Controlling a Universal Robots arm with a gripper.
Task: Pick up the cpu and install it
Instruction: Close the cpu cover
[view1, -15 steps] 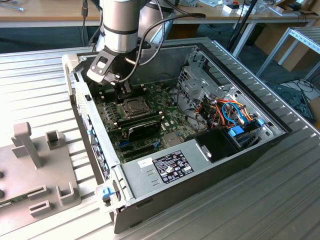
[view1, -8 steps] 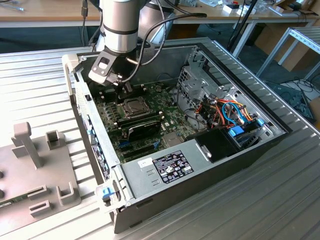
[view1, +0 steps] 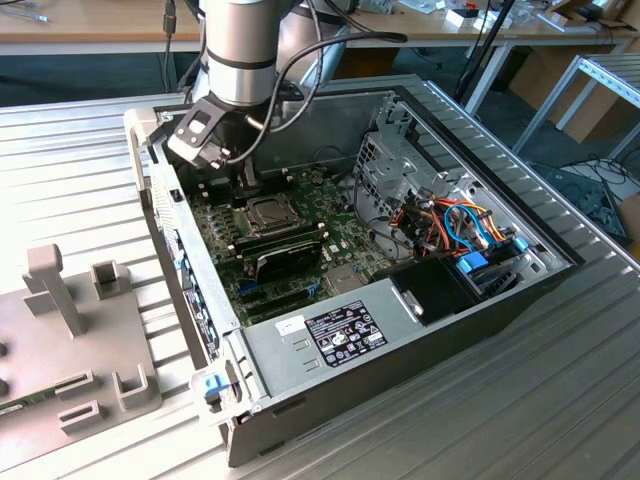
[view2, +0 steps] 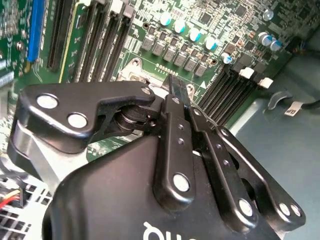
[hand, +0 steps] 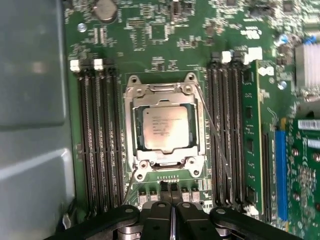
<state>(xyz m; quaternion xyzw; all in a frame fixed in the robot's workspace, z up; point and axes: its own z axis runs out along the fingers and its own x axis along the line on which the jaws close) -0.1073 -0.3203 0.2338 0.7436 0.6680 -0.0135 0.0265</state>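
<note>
The cpu (hand: 164, 127), a small square chip with a silver-grey top, lies flat in the socket on the green motherboard (hand: 150, 30), ringed by the hinged metal frame (hand: 131, 125). In the first wrist view my gripper (hand: 171, 189) hovers just beside the socket's edge, its two black fingers pressed together with nothing between them. The second wrist view shows the same shut fingertips (view2: 176, 85) above the board near the socket corner. In the exterior view the gripper (view1: 246, 178) hangs inside the open computer case, right behind the socket (view1: 272, 212).
Black memory slots (hand: 97, 140) flank the socket, with a green module (hand: 250, 135) in one. A thin wire lever (hand: 215, 135) stands beside the frame. The grey case wall (hand: 30, 100) is close. A drive cage (view1: 395, 160), cables (view1: 460, 225) and power supply (view1: 330, 335) fill the case.
</note>
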